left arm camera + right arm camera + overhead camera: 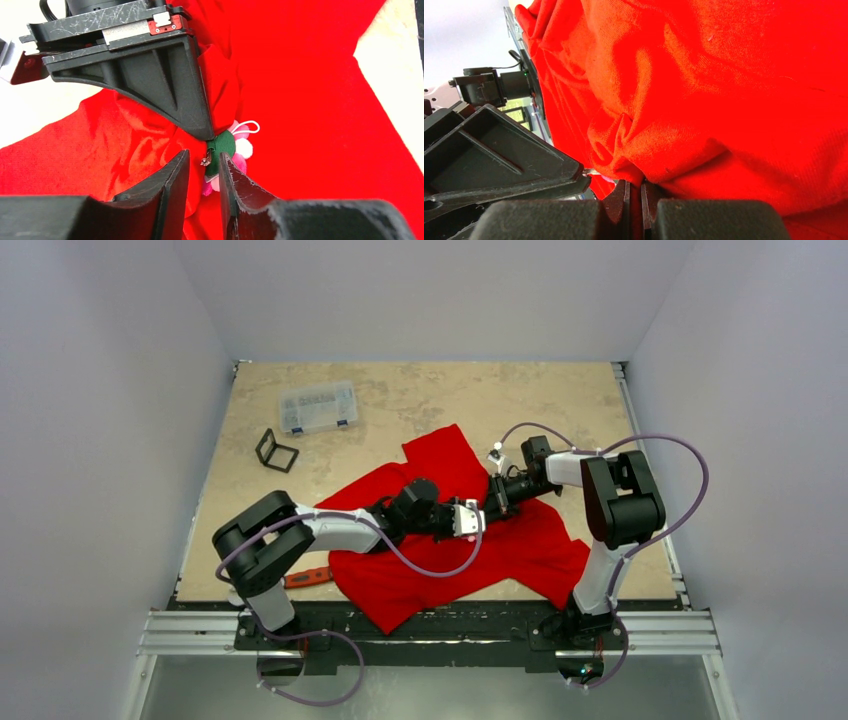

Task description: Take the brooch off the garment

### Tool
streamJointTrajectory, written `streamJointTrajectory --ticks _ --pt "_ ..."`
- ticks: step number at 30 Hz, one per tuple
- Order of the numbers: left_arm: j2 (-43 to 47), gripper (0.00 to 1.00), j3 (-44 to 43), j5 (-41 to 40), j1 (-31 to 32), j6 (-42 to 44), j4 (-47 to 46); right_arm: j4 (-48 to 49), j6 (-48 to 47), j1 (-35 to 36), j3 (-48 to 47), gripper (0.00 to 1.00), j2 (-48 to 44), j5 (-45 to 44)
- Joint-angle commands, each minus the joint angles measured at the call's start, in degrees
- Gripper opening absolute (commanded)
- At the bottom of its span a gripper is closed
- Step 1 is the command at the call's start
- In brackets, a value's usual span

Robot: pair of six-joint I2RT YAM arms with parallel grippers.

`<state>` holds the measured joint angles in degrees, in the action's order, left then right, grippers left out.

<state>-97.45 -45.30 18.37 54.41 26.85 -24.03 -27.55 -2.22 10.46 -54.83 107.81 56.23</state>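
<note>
The red garment [440,550] lies crumpled on the middle of the table, with both grippers meeting over it. In the left wrist view, the brooch [243,148] shows pink petals, a white pompon and a green backing with a metal pin. My left gripper [205,161] is closed to a narrow gap around that pin and backing, with a fold of cloth beside them. My right gripper [634,189] is shut on a bunched fold of the garment [704,100] right above the brooch. Its tip also shows in the left wrist view [210,135]. In the top view the brooch is hidden under the grippers.
A clear plastic box [318,407] and a small black frame [276,450] sit at the back left. A red-handled wrench [308,577] lies at the near edge beside the left arm. The tabletop [400,400] is tan, with grey walls round it.
</note>
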Motion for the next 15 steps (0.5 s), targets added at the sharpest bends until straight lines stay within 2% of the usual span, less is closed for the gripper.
streamJointTrajectory --ticks 1,7,15 --pt "-1.1 0.27 -0.3 2.3 0.2 3.4 -2.6 1.0 -1.6 0.3 0.4 0.0 -1.9 -1.7" --pt "-1.6 0.22 -0.4 2.8 0.1 4.6 -1.8 0.7 -1.8 0.2 0.2 0.0 -1.6 -1.4" --pt "-0.6 0.03 -0.6 2.7 0.0 3.8 -1.9 0.3 -1.9 0.3 -0.5 0.0 -0.6 -1.2"
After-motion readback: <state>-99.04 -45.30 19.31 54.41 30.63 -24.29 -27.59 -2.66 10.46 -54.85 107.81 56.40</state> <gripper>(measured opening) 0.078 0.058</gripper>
